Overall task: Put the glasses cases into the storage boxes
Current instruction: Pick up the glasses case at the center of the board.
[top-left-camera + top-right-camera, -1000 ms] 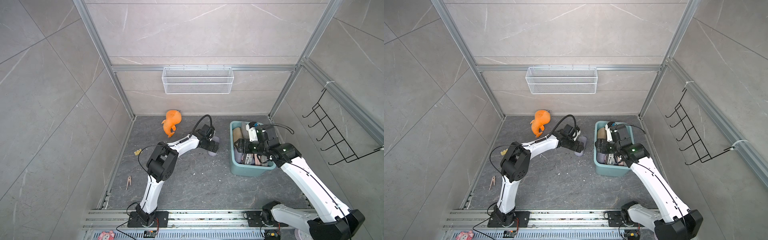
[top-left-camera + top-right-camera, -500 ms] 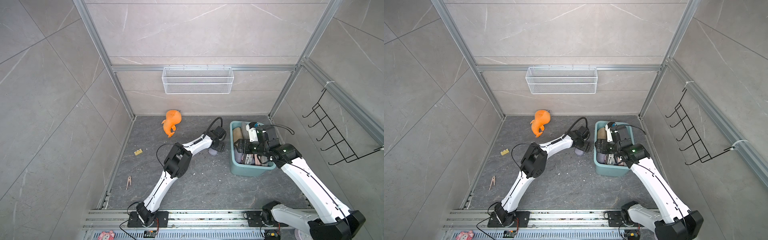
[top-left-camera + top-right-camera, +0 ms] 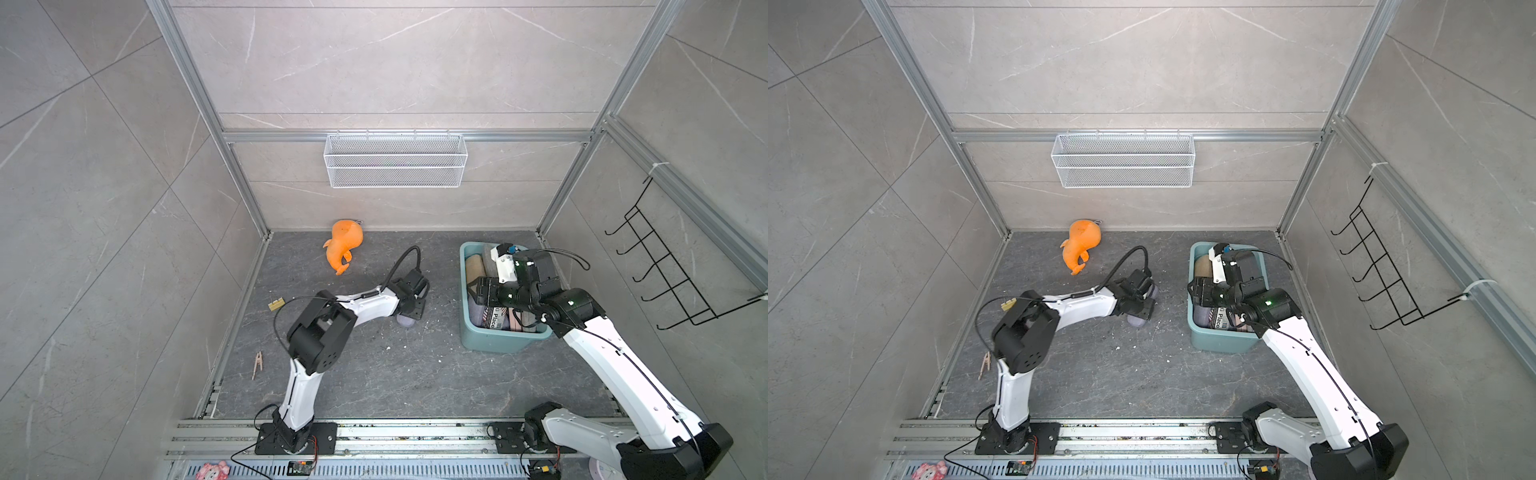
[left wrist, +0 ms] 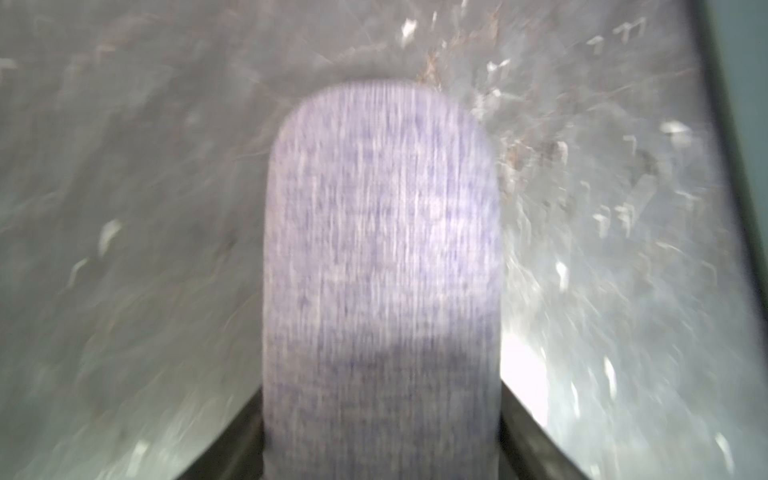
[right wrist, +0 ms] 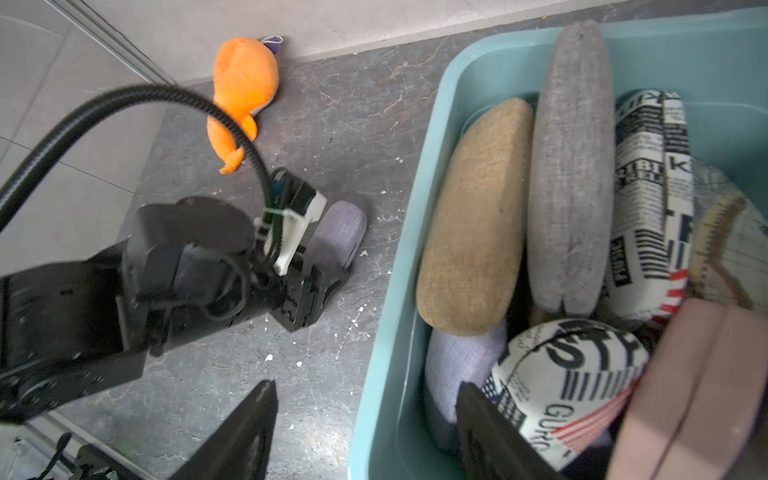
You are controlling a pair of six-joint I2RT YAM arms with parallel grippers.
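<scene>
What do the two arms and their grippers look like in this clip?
Both arms are white shells with black joint housings and black bases. The left arm carries a looping black ribbed hose; the right arm shows a green light. The left gripper and right gripper are black.

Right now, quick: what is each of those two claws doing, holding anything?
Left gripper: closed on the lilac glasses case.
Right gripper: open, empty, straddling the teal tub wall.

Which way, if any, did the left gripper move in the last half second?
Yes. The left gripper drew back from the teal storage tub, toward the front rail, with its jaws shut on the lilac glasses case.
</scene>
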